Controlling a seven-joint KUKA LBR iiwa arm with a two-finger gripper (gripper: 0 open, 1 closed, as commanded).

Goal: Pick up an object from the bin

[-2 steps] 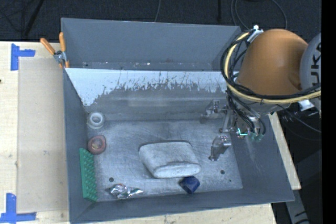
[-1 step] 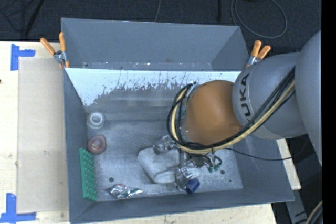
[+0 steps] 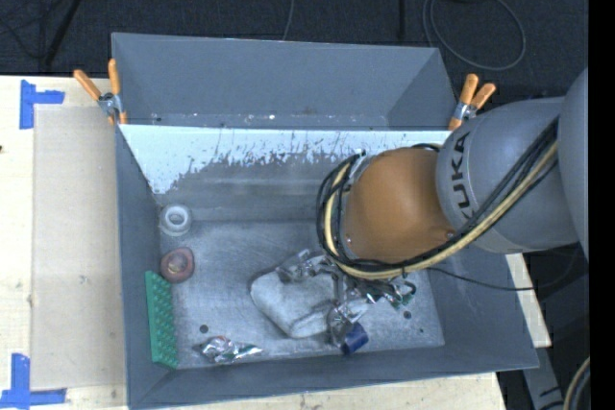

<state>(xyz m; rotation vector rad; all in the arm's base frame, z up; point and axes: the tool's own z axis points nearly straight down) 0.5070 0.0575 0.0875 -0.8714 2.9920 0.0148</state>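
Grey-white crumpled lump (image 3: 279,302) just below the end effector (image 3: 338,304); cannot tell how far open. Settle squarely over its bulk, clear of the blue piece (image 3: 354,338) beside.

The tool (image 3: 338,312) hides the pale crumpled lump's (image 3: 279,298) right end.

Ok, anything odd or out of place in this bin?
Nothing looks spilled or broken. The one oddity is the green studded strip, which seems propped slantwise against the view's left wall rather than lying flat. The pincer is down at the pale crumpled lump in the middle.
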